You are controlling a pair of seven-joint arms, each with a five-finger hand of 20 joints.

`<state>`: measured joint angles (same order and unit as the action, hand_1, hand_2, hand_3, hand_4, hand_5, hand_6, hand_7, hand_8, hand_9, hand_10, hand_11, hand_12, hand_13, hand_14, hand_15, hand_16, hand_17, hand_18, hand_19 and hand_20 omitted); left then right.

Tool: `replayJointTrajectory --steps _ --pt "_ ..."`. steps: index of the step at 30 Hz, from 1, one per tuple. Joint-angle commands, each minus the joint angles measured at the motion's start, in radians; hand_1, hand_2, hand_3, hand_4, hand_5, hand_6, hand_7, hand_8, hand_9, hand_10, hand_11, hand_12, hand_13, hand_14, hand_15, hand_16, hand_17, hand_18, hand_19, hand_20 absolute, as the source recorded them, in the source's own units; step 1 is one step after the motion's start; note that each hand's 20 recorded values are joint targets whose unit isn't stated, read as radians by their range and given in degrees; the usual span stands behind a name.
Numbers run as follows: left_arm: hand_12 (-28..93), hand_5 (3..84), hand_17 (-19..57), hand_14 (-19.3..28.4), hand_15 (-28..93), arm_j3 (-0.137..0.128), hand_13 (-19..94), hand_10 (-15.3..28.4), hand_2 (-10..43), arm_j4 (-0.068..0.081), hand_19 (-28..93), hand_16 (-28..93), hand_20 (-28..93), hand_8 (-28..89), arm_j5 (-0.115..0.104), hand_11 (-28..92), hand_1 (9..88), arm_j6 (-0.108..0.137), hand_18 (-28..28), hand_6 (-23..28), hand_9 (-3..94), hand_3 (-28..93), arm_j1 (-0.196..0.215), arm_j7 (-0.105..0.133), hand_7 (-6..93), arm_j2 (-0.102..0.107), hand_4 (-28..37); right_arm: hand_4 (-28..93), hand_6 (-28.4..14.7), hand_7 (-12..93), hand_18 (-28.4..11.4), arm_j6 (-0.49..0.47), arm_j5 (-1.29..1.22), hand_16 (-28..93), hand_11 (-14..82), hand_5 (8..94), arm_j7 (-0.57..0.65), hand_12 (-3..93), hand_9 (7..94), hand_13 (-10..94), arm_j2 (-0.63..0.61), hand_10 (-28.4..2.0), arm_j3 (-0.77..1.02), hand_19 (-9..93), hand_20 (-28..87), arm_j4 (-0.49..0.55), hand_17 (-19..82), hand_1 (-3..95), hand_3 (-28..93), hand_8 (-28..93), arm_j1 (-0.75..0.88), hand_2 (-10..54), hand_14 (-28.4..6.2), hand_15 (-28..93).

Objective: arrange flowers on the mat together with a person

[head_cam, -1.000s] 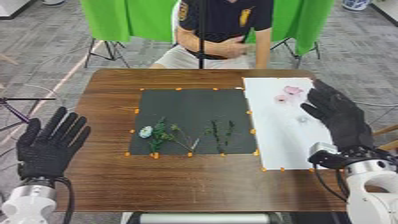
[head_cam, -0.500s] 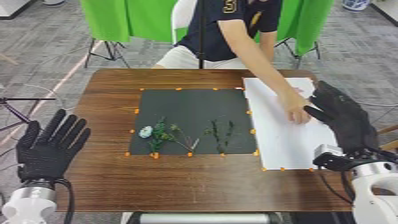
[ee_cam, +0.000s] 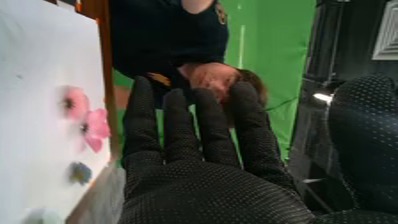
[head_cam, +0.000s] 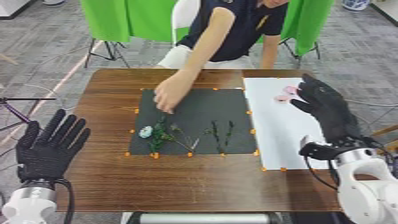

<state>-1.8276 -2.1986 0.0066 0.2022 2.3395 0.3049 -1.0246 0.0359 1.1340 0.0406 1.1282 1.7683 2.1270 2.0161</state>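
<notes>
R. robot hand, fingers straight, thumb wide, is nr. white sheet; L. robot hand, fingers straight & spread, is at desk's L. edge. Pink flowers lie at sheet's far end; white flower & green sprigs lie on black mat, w/ person's hand at its far part.

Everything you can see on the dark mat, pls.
The mat is dark grey, oblong, matte, and looks like thin paper or cloth. It lies flat on the brown table, orange bits along its edges, the white sheet along its right side. A white flower and green sprigs lie on its near half. A person's hand is over its far left; contact unclear.
</notes>
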Motion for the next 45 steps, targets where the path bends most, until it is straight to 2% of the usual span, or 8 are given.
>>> replayJointTrajectory --steps 1,11,19,21,26,33,39,45 --pt "8 44.1 -5.6 16.0 30 0.003 30 15.6 17.7 0.001 33 -6 13 -10 -0.003 18 25.2 0.001 14.1 8.1 38.3 69 0.008 -0.001 11.7 -0.005 -28.3 -26 -2.9 10 -13.9 -0.019 0.014 7 3.5 33.5 -0.006 8.3 32.5 26 0.036 -11.5 0.046 33 10 0.013 13 15.9 80 -10 0.073 5.7 -8.1 8" --pt "8 44.1 -5.6 16.0 30 0.004 30 15.6 17.7 0.006 33 -6 13 -10 0.001 18 25.0 -0.001 14.1 8.1 38.3 69 -0.002 -0.009 11.8 -0.001 -28.3 -25 -3.1 11 -10.7 -0.051 0.410 6 3.7 34.8 -0.084 8.6 31.6 23 0.025 -11.6 0.120 29 8 -0.016 13 19.1 82 -10 0.085 -1.4 -6.3 7" --pt "8 44.2 -5.6 15.9 30 0.006 30 15.6 17.8 0.003 33 -6 13 -10 0.000 18 25.1 -0.002 14.2 8.1 38.3 69 0.003 -0.002 11.7 -0.003 -28.3 -24 -2.2 15 -9.1 0.073 0.726 4 4.4 35.9 -0.068 8.7 31.4 21 -0.082 -11.2 0.068 28 7 -0.107 12 23.3 82 -12 0.009 -3.3 -5.6 7" --pt "8 44.2 -5.6 15.9 30 0.005 30 15.5 17.8 0.001 33 -6 13 -10 -0.008 18 25.2 -0.001 14.2 8.2 38.3 69 0.008 0.011 11.7 -0.005 -28.3 -25 -2.0 16 -8.8 0.066 0.742 3 5.5 36.7 -0.037 8.7 31.9 21 -0.111 -10.9 0.050 29 7 -0.151 12 25.1 83 -12 -0.038 -3.2 -5.3 9" --pt "8 44.1 -5.6 15.9 30 0.007 30 15.6 17.8 0.000 33 -6 13 -10 -0.007 19 25.2 -0.001 14.2 8.1 38.3 69 0.011 0.010 11.8 -0.007 -28.3 -25 -2.1 18 -8.1 0.103 1.040 -2 6.8 37.0 0.147 8.0 31.6 20 -0.192 -10.9 -0.061 32 5 -0.252 12 27.0 83 -13 -0.158 -1.7 -6.2 15" --pt "8 44.2 -5.6 16.0 30 0.006 30 15.6 17.9 -0.001 33 -6 13 -10 -0.004 19 24.8 -0.002 14.1 8.1 38.2 70 0.015 0.010 11.8 -0.007 -28.3 -25 -3.0 18 -16.0 0.014 1.144 -2 7.7 35.9 0.312 8.5 30.6 21 -0.226 -11.1 -0.137 41 6 -0.337 12 30.0 83 -13 -0.256 -4.7 -11.2 20" --pt "8 44.2 -5.6 16.2 31 0.009 30 15.5 18.0 -0.001 33 -6 14 -10 -0.004 19 24.8 -0.003 14.1 8.1 38.2 70 0.014 0.012 11.8 -0.009 -28.3 -26 -3.6 17 -21.4 -0.073 1.101 2 9.4 36.1 0.396 9.5 31.8 27 -0.236 -11.1 -0.230 48 5 -0.436 17 33.0 83 -13 -0.360 -6.8 -12.8 24" --pt "8 44.1 -5.5 16.2 31 0.017 30 15.6 18.0 0.004 33 -6 14 -10 -0.004 18 24.9 -0.004 14.1 8.0 38.3 70 0.003 0.006 11.8 -0.006 -28.3 -28 -3.0 19 -21.6 -0.147 1.147 6 11.1 36.4 0.492 10.9 35.9 34 -0.228 -12.7 -0.298 57 2 -0.491 28 38.8 80 -13 -0.410 -9.4 -12.5 29"
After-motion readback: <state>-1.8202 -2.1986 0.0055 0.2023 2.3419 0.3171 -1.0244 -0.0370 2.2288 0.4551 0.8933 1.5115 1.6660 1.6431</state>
